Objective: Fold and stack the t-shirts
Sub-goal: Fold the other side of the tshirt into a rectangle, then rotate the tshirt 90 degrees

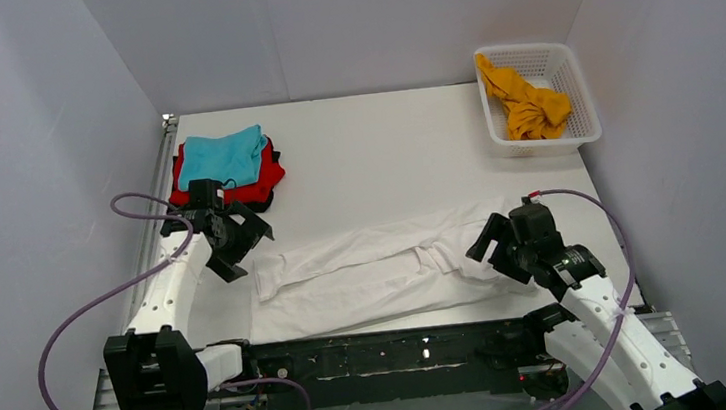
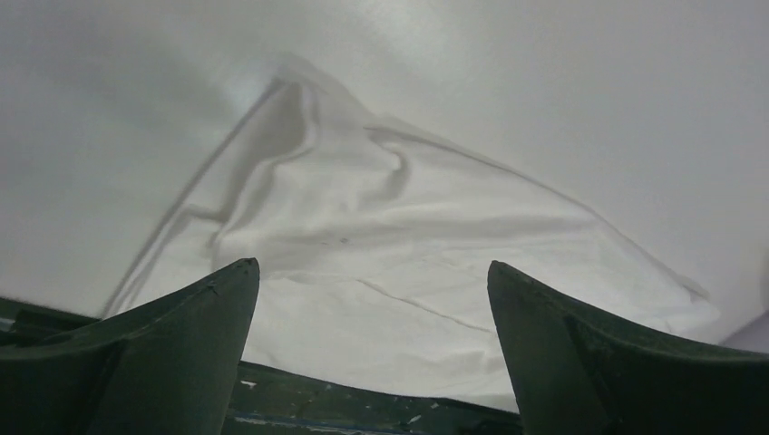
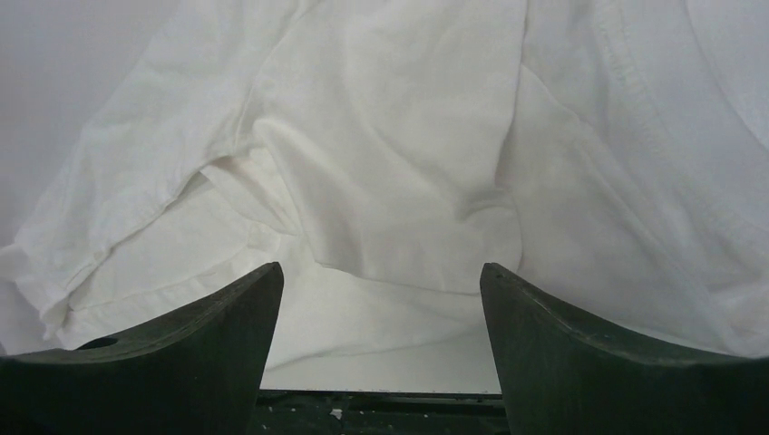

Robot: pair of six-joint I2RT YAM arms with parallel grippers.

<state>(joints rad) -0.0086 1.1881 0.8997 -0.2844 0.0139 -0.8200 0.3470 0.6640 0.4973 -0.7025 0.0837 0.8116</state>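
Observation:
The large white t-shirt (image 1: 375,269) lies folded lengthwise in a long band along the near part of the table. My left gripper (image 1: 242,245) is open and empty just above its left end; the cloth (image 2: 381,245) shows between and beyond the two fingers. My right gripper (image 1: 486,253) is open and empty over the shirt's right end, its bunched folds (image 3: 390,163) in front of the fingers. A teal t-shirt (image 1: 223,156) lies folded on a red one (image 1: 259,186), with a black edge under them, at the back left. An orange-yellow t-shirt (image 1: 526,104) lies crumpled in the basket.
The white lattice basket (image 1: 583,113) stands at the back right corner. The dark mounting rail (image 1: 383,352) runs along the table's near edge just below the shirt. Purple cables loop beside both arms. Grey walls close in the table's left, back and right.

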